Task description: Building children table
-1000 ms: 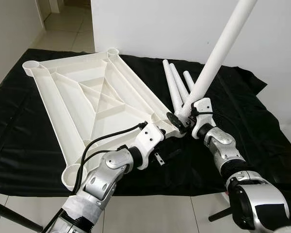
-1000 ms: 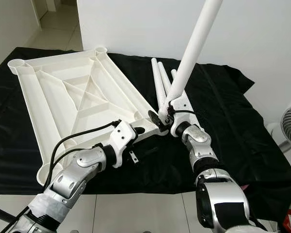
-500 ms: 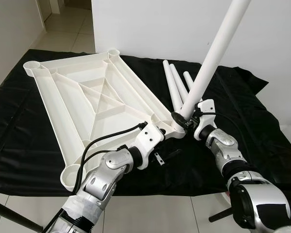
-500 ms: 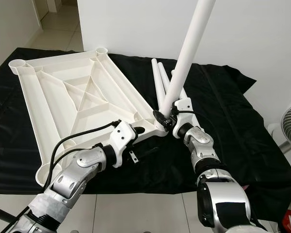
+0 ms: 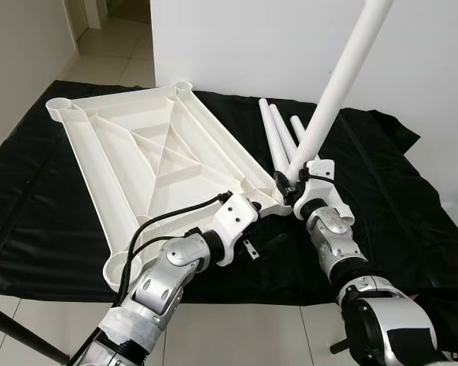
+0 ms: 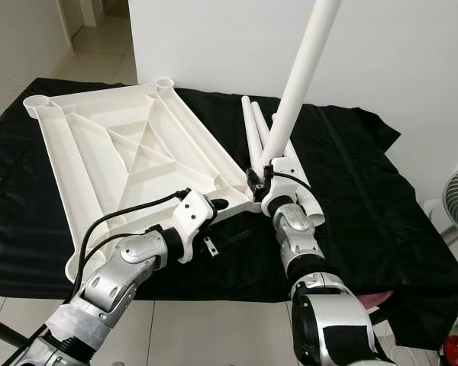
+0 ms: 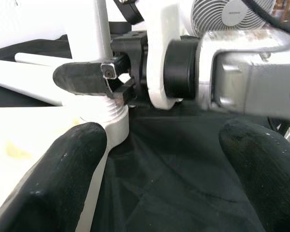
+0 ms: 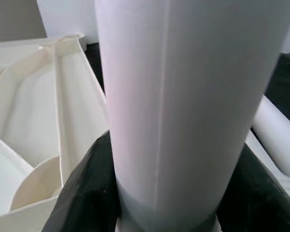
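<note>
Leg (image 5: pixel 338 82): swung from a strong lean to more upright, foot now on the corner socket (image 7: pixel 106 116) of the tabletop (image 5: pixel 141 152).
Right gripper (image 5: pixel 290 185): shifted left in frame, toward that corner.

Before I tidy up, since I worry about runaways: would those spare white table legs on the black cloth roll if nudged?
Probably. The spare table legs are smooth round tubes lying loose, so a sideways push could roll them. The rumpled black cloth may slow them. They look like hollow plastic, likely light and stiff.

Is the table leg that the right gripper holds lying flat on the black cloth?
No, the table leg stands steeply tilted, rising from the right gripper at the tabletop corner.
</note>
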`<state>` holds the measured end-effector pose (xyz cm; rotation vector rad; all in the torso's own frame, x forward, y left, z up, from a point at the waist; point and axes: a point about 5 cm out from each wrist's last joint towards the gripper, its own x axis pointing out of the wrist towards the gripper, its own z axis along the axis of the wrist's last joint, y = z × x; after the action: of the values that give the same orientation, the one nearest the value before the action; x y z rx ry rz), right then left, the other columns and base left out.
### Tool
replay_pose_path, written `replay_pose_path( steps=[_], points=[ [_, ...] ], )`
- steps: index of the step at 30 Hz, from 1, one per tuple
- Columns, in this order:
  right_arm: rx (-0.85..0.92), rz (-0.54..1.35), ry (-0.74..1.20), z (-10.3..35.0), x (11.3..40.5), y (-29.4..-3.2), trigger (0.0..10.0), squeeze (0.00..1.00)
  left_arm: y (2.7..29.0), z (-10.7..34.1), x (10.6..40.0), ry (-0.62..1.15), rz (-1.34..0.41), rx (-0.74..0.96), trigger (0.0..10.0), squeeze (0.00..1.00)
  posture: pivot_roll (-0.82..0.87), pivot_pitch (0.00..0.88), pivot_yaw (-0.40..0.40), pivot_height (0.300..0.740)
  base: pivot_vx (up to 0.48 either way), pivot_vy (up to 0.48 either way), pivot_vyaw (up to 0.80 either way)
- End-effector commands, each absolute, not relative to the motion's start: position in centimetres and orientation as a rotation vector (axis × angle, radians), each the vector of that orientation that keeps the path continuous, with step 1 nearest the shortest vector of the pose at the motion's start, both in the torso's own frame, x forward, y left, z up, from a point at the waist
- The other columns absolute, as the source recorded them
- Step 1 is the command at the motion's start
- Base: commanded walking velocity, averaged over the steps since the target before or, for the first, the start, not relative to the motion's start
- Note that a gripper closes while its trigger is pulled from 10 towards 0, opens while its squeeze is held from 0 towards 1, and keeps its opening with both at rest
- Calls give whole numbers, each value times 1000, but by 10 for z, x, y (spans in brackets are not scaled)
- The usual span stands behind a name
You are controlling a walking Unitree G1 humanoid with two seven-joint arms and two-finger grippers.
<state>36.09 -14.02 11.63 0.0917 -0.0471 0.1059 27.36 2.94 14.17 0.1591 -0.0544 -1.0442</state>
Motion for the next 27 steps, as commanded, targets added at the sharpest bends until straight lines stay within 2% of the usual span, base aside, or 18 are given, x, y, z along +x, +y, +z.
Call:
replay_pose_path(
  steps=[1, 7, 10, 24, 25, 27],
  points=[
    [101, 57, 31, 98, 352, -137, 10000, 0, 30, 139, 276, -47, -1046, 170, 10000, 0, 22, 0, -89, 740, 0, 0, 0],
    [65, -1, -13, 104, 345, -122, 10000, 0, 34, 141, 279, -53, -1035, 176, 10000, 0, 16, 0, -86, 740, 0, 0, 0],
    [70, -13, -40, 111, 336, -108, 10000, 0, 45, 146, 291, -64, -995, 197, 10000, 0, 10, 0, -84, 740, 0, 0, 0],
    [77, 87, -23, 108, 315, -102, 10000, 0, 60, 152, 303, -74, -957, 233, 10000, 0, 12, 0, -72, 740, 0, 0, 0],
    [83, 95, -34, 110, 315, -105, 10000, 1000, 61, 152, 302, -69, -961, 232, 10000, 0, 16, 0, -73, 740, 0, 0, 0],
    [69, 115, -56, 113, 317, -107, 10000, 1000, 62, 152, 302, -67, -966, 231, 10000, 0, 19, 0, -73, 740, 0, 0, 0]
  ],
)
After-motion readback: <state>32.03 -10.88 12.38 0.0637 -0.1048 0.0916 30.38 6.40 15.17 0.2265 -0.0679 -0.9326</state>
